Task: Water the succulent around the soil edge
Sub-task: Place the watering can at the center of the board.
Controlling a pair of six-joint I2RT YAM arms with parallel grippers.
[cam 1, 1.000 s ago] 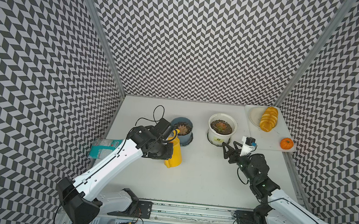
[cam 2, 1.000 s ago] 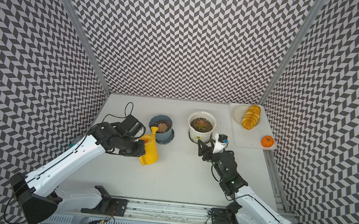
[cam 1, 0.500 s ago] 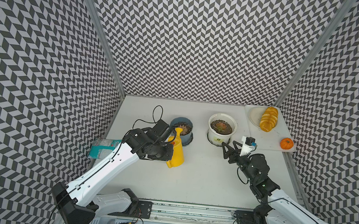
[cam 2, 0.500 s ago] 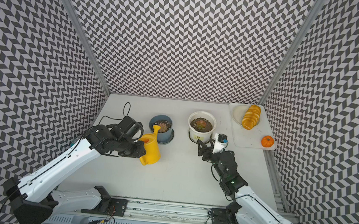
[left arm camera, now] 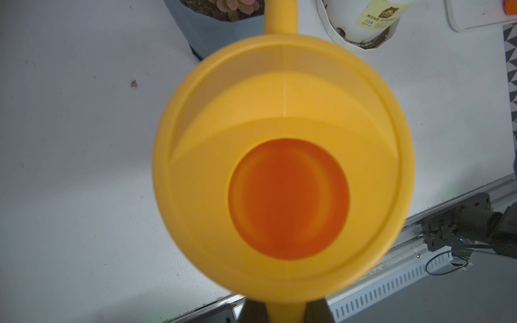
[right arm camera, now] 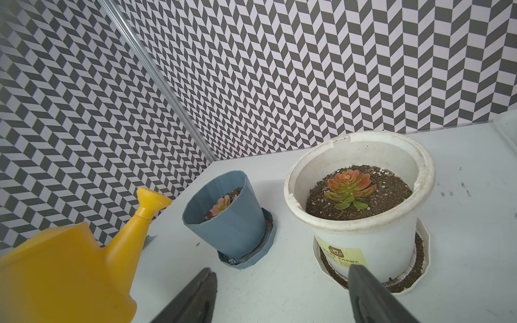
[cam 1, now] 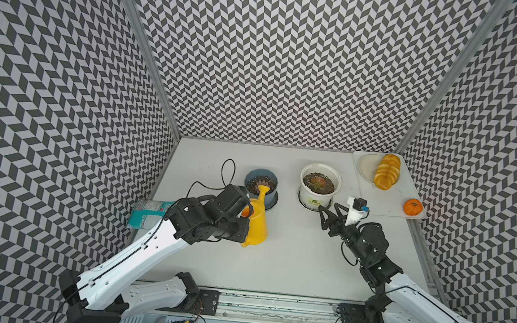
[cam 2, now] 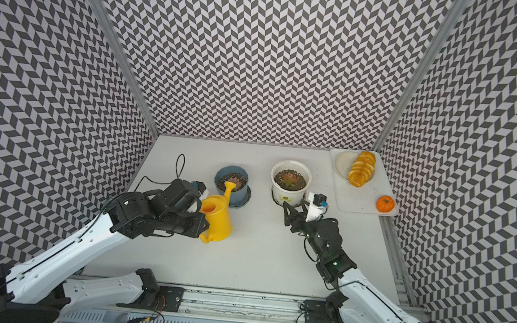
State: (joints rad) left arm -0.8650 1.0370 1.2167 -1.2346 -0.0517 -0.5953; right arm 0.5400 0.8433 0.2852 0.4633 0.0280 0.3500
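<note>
My left gripper [left arm camera: 285,310] is shut on the handle of a yellow watering can [cam 1: 257,223] [cam 2: 217,220], which stands upright. Its spout [right arm camera: 152,200] points at a blue pot [cam 1: 251,174] [right arm camera: 232,223] holding a pink succulent [right arm camera: 222,205]; the tip sits near the pot's front rim. A white pot [cam 1: 315,200] [right arm camera: 363,237] to the right holds a red-green succulent [cam 1: 318,184] [right arm camera: 348,190] in dark soil. My right gripper [cam 1: 328,208] [right arm camera: 280,268] hangs open and empty just in front of the white pot.
A white tray [cam 1: 386,200] at the back right carries a bread loaf [cam 1: 387,171] on a plate and a small orange pumpkin [cam 1: 413,207]. A teal packet [cam 1: 149,211] lies by the left wall. Both pots stand on saucers.
My left arm has raised and turned the watering can a little, keeping its spout at the blue pot. The right arm has not moved.
</note>
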